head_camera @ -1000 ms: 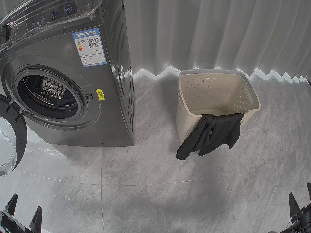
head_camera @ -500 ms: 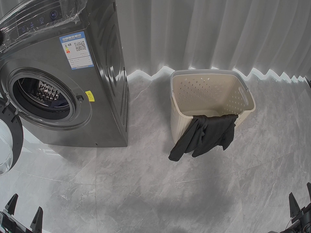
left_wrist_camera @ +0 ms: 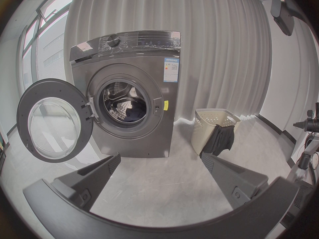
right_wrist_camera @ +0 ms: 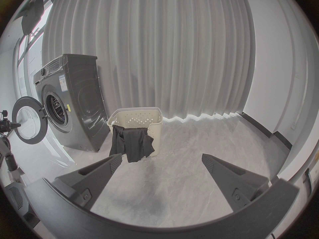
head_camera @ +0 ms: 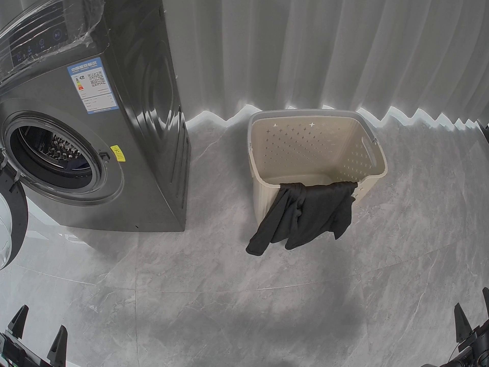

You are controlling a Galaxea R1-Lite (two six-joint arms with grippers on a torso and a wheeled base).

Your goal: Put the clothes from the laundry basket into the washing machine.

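Observation:
A cream laundry basket (head_camera: pixel 369 154) (left_wrist_camera: pixel 207 120) (right_wrist_camera: pixel 156 117) stands on the floor before the curtain. A dark garment (head_camera: pixel 305 212) (left_wrist_camera: pixel 221 138) (right_wrist_camera: pixel 131 141) hangs over its near rim and down its front. To its left is the grey washing machine (head_camera: pixel 147 98) (left_wrist_camera: pixel 133 67) (right_wrist_camera: pixel 83 83), with its round door (head_camera: pixel 7 220) (left_wrist_camera: pixel 54 120) (right_wrist_camera: pixel 30 120) swung open; something dark lies inside the drum (left_wrist_camera: pixel 128 103). My left gripper (head_camera: pixel 38 327) (left_wrist_camera: pixel 159 163) is open and empty, low at the left. My right gripper (head_camera: pixel 471 312) (right_wrist_camera: pixel 161 165) is open and empty, low at the right.
Grey marble-look floor (head_camera: pixel 229 291) stretches between me and the basket and machine. Grey curtains (head_camera: pixel 331 42) close off the back. A dark skirting edge (right_wrist_camera: pixel 262 126) runs along the right wall.
The whole head view has shifted: machine and basket sit further left in the picture, so the camera has turned right. Both grippers hold the same place in the picture.

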